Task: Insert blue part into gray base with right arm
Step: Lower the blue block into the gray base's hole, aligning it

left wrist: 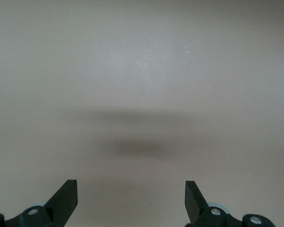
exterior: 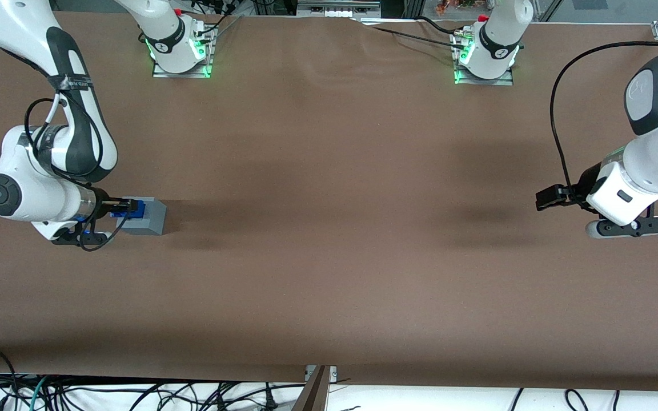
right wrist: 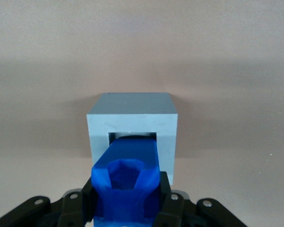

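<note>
The gray base (exterior: 147, 217) sits on the brown table at the working arm's end. My right gripper (exterior: 125, 208) is shut on the blue part (exterior: 133, 208) and holds it at the base's top face. In the right wrist view the gripper (right wrist: 126, 198) clamps the blue part (right wrist: 128, 175) between both fingers, and the part's tip reaches into the square recess of the gray base (right wrist: 132, 124). The lower end of the part is hidden inside the recess.
The brown table (exterior: 329, 257) stretches wide toward the parked arm's end. Two arm mounts with green lights (exterior: 180, 51) (exterior: 483, 54) stand at the table edge farthest from the front camera. Cables (exterior: 135, 394) lie below the near edge.
</note>
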Controlling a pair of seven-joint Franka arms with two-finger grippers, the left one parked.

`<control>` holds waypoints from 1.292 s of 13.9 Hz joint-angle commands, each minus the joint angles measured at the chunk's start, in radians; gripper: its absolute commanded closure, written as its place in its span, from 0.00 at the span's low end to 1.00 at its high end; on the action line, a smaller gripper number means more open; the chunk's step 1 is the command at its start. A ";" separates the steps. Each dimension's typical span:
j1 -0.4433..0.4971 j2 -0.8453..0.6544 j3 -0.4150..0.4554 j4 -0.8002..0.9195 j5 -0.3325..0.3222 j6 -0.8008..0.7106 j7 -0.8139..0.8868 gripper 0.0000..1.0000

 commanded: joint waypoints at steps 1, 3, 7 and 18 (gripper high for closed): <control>-0.001 -0.040 -0.001 -0.031 -0.009 0.027 0.044 1.00; -0.001 -0.039 0.001 -0.031 -0.011 0.061 0.077 1.00; -0.001 -0.037 0.002 -0.032 -0.011 0.094 0.081 1.00; 0.002 -0.134 0.022 -0.199 -0.016 0.291 0.189 1.00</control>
